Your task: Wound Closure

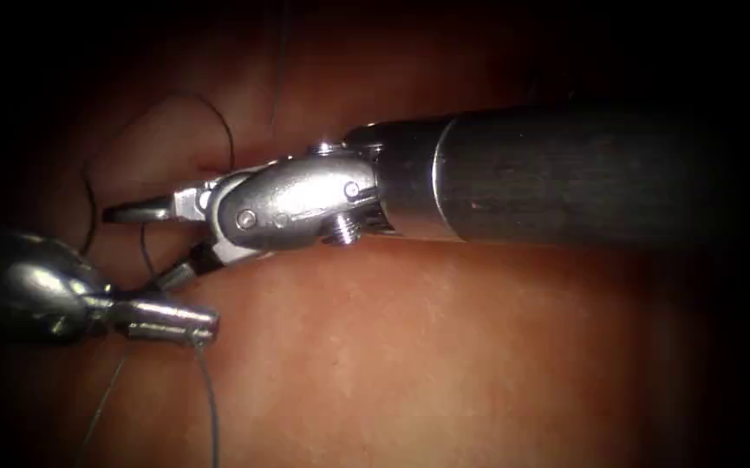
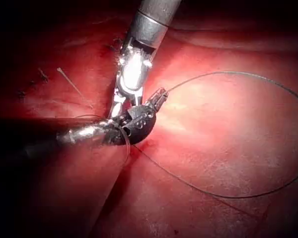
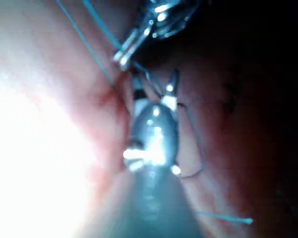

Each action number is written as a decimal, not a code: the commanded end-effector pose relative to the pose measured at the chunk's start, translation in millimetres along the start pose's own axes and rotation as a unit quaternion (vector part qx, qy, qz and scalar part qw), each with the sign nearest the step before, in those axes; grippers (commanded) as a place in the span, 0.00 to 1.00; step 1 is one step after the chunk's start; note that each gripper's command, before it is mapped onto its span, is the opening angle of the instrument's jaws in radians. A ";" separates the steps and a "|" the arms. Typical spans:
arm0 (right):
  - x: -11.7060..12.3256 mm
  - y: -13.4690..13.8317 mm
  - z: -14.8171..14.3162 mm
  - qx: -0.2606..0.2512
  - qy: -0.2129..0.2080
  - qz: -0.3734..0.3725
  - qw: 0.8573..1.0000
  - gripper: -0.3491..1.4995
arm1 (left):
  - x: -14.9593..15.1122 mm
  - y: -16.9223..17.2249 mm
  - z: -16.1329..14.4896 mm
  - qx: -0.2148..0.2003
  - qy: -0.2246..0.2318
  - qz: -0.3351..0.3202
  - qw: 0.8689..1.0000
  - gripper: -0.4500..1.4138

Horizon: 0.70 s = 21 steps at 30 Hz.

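Thread [image 1: 210,407]: thin dark strand, clamped at tip of L tool [image 1: 205,328], jaws together on it. From that tip it drops down over the tissue [image 1: 444,364]; a second paler strand runs off down-left from same spot. Another length of thread loops up beyond the R tool, arcing over the tissue above its upper jaw and down toward the L tool's body.

Left wrist view: thread [image 2: 248,196] leaves the spot where the tools meet, sweeps in a wide loop across the tissue [image 2: 228,144] and comes back to the R tool's [image 2: 156,99] jaws. L tool [image 2: 120,130] comes down its shaft to that meeting point, tip right at the thread.

Needle: can't make it out in any view, so can't say where it lies or if it's in tissue.

R tool [image 1: 136,243]: jaws apart, wide V; upper jaw points left past the thread loop, lower jaw angles down toward L tool's tip, just beside it. Thread seen between the jaws, not gripped. Shaft runs in from right, low over tissue.

Right wrist view: R tool [image 3: 154,84] w/ jaws spread, thread [image 3: 87,39] strands crossing just beyond them; L tool [image 3: 123,55] tip close past the thread. A further bit of thread lies on tissue [image 3: 54,129] near the shaft.

Cut: not clearly made out beside the tools.
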 end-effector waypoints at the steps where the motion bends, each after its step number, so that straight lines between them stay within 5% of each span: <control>1: -0.4 0.7 0.7 0.004 0.008 -0.003 1.000 0.25 | -0.5 -0.3 0.6 0.000 0.000 0.001 1.000 0.00; 2: -0.5 0.7 0.7 0.011 0.010 -0.004 1.000 0.00 | -0.5 -0.3 0.6 0.000 0.000 0.001 1.000 0.00; 11: -1.0 1.2 -1.8 0.037 -0.003 -0.004 0.999 0.00 | -0.4 -0.5 0.5 0.002 -0.002 0.000 1.000 0.00; 12: -1.1 1.2 -2.1 0.037 -0.012 0.002 0.999 0.00 | -0.4 -0.7 0.4 0.004 -0.005 -0.001 1.000 0.09; 13: -1.1 1.2 -2.2 0.038 -0.015 0.006 0.999 0.00 | -0.3 -0.9 0.4 0.008 -0.010 -0.002 1.000 0.32; 15: -1.3 1.2 -2.5 0.039 -0.023 0.012 0.999 0.00 | 0.0 -1.2 0.4 0.015 -0.021 -0.034 0.999 0.61; 17: -1.6 1.5 -3.1 0.034 -0.029 0.025 0.999 0.00 | 0.2 -1.5 0.5 0.021 -0.026 -0.048 0.998 0.78; 21: -2.7 2.2 -5.2 0.018 -0.042 0.069 0.997 0.00 | 0.6 -1.8 0.6 0.052 -0.019 -0.056 0.997 0.81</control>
